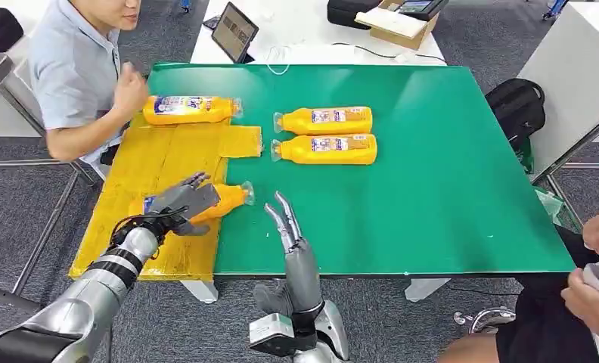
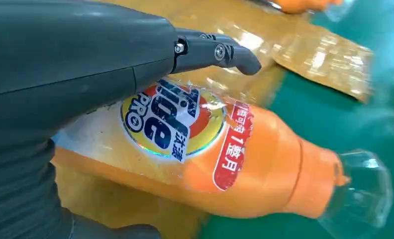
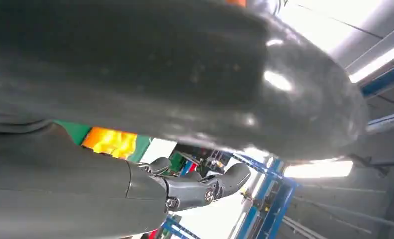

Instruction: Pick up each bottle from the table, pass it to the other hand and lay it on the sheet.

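The green table (image 1: 448, 174) stands on a grey carpeted floor (image 1: 24, 204), supported by white legs (image 1: 425, 288) at its near edge. A white table (image 1: 304, 34) adjoins the far edge; it carries a tablet (image 1: 234, 32), a white cable (image 1: 277, 60) and an open cardboard box (image 1: 402, 23). A second white surface (image 1: 576, 76) stands to the right, with a black backpack (image 1: 517, 106) on the floor beside it. A metal-framed table (image 1: 9, 91) stands at far left. In the right wrist view, ceiling strip lights (image 3: 317, 169) and blue beams (image 3: 384, 79) are visible overhead.
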You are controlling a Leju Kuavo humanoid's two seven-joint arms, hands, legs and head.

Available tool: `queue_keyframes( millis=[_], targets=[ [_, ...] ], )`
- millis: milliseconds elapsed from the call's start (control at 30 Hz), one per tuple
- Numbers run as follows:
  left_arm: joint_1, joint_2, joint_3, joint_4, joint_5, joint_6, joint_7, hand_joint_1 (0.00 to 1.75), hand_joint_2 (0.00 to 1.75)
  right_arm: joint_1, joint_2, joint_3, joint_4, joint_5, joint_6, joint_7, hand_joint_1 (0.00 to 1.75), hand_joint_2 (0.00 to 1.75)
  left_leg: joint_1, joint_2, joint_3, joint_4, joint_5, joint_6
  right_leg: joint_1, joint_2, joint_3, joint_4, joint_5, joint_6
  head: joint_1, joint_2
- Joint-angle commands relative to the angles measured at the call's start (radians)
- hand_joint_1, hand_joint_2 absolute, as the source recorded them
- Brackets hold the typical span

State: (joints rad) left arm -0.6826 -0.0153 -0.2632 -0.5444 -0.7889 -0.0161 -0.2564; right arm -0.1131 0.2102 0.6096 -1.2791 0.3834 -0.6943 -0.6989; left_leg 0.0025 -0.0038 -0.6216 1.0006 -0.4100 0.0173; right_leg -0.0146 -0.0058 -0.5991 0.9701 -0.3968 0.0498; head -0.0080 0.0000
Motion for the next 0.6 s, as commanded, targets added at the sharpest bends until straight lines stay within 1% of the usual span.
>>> queue_keyframes(
  millis=[33, 67, 167, 200, 267, 300, 367, 400, 433, 467, 533, 567, 600],
  targets=[
    [0.106, -0.053, 0.028, -0.127, 0.157, -0.098, -0.082, 0.00, 1.75, -0.036, -0.031, 0.024, 0.074, -0.009, -0.004, 0.001, 0.00, 0.00, 0.000, 0.001, 0.006, -0.001, -0.002, -0.001, 0.000, 0.001, 0.006, -0.002, -0.001, -0.001, 0.000, 0.000],
    [0.121, -0.062, 0.035, -0.155, 0.180, -0.090, -0.092, 0.00, 1.75, -0.036, -0.032, 0.023, 0.077, -0.007, -0.004, 0.001, 0.00, 0.00, 0.000, 0.001, 0.005, -0.002, -0.001, 0.000, 0.000, 0.001, 0.005, -0.002, -0.001, -0.001, 0.000, 0.000],
    [0.206, -0.088, 0.067, -0.329, 0.332, -0.094, -0.102, 0.00, 1.75, -0.024, -0.032, 0.012, 0.075, 0.009, -0.004, 0.001, 0.00, 0.00, 0.000, 0.001, 0.005, -0.001, -0.001, 0.000, 0.000, 0.001, 0.005, -0.001, -0.001, -0.001, 0.000, 0.000],
    [0.249, -0.100, 0.075, -0.424, 0.392, -0.077, -0.130, 0.00, 1.75, -0.015, -0.031, 0.000, 0.065, 0.033, -0.004, 0.001, 0.00, 0.00, 0.000, 0.001, 0.007, -0.001, -0.003, -0.001, 0.000, 0.001, 0.007, -0.001, -0.002, -0.002, 0.000, 0.000],
    [0.327, -0.126, 0.083, -0.609, 0.485, 0.022, -0.159, 0.00, 1.75, 0.011, -0.026, -0.049, 0.038, 0.089, -0.004, 0.001, 0.00, 0.00, 0.000, 0.001, 0.004, -0.001, -0.001, 0.000, 0.000, 0.001, 0.004, -0.001, -0.001, -0.001, 0.000, 0.000],
    [0.348, -0.139, 0.090, -0.663, 0.502, 0.088, -0.172, 0.00, 1.75, 0.021, -0.024, -0.071, 0.025, 0.106, -0.004, 0.001, 0.00, 0.00, 0.000, 0.001, 0.005, 0.000, -0.003, -0.001, 0.000, 0.001, 0.005, -0.001, -0.002, -0.002, 0.000, 0.000],
    [0.348, -0.139, 0.090, -0.663, 0.502, 0.088, -0.172, 0.00, 1.75, 0.021, -0.024, -0.071, 0.025, 0.106, -0.004, 0.001, 0.00, 0.00, 0.000, 0.000, 0.003, 0.000, -0.002, 0.000, 0.000, -0.001, 0.003, 0.000, -0.002, -0.001, 0.000, 0.000],
    [0.366, -0.149, 0.089, -0.718, 0.496, 0.154, -0.194, 0.00, 1.75, 0.029, -0.030, -0.086, 0.011, 0.114, -0.004, 0.001, 0.00, 0.00, 0.000, 0.000, 0.002, 0.000, -0.001, 0.000, 0.000, 0.000, 0.001, -0.001, -0.001, -0.001, 0.000, 0.000],
    [0.387, -0.149, 0.083, -0.770, 0.517, 0.214, -0.224, 0.00, 1.75, 0.038, -0.026, -0.112, -0.002, 0.141, -0.004, 0.001, 0.00, 0.00, 0.000, 0.000, 0.004, 0.001, -0.003, -0.001, 0.001, 0.000, 0.004, 0.000, -0.003, -0.001, 0.000, 0.000],
    [0.410, -0.160, 0.097, -0.832, 0.609, 0.254, -0.244, 0.00, 1.75, 0.052, -0.021, -0.161, -0.017, 0.189, -0.004, 0.001, 0.00, 0.00, 0.000, 0.001, 0.004, 0.000, -0.003, -0.001, 0.001, 0.001, 0.003, 0.000, -0.002, -0.001, 0.000, 0.000],
    [0.443, -0.164, 0.105, -0.925, 0.679, 0.312, -0.285, 0.00, 1.75, 0.066, -0.025, -0.231, -0.037, 0.267, -0.004, 0.001, 0.00, 0.00, 0.000, 0.001, 0.003, 0.001, -0.003, 0.000, 0.001, 0.001, 0.002, 0.000, -0.002, -0.001, 0.000, 0.000],
    [0.461, -0.166, 0.111, -0.969, 0.698, 0.339, -0.302, 0.00, 1.75, 0.066, -0.028, -0.264, -0.027, 0.301, -0.004, 0.001, 0.00, 0.00, 0.000, 0.001, 0.001, 0.001, -0.002, 0.000, 0.001, 0.000, 0.000, 0.000, -0.002, -0.001, -0.001, 0.000],
    [0.486, -0.174, 0.128, -1.019, 0.704, 0.412, -0.324, 0.00, 1.75, 0.056, -0.043, -0.296, 0.019, 0.341, -0.004, 0.003, 0.00, 0.00, 0.001, 0.001, 0.003, 0.002, -0.004, -0.001, 0.001, 0.001, 0.002, 0.001, -0.003, -0.002, -0.001, 0.000]
  ],
)
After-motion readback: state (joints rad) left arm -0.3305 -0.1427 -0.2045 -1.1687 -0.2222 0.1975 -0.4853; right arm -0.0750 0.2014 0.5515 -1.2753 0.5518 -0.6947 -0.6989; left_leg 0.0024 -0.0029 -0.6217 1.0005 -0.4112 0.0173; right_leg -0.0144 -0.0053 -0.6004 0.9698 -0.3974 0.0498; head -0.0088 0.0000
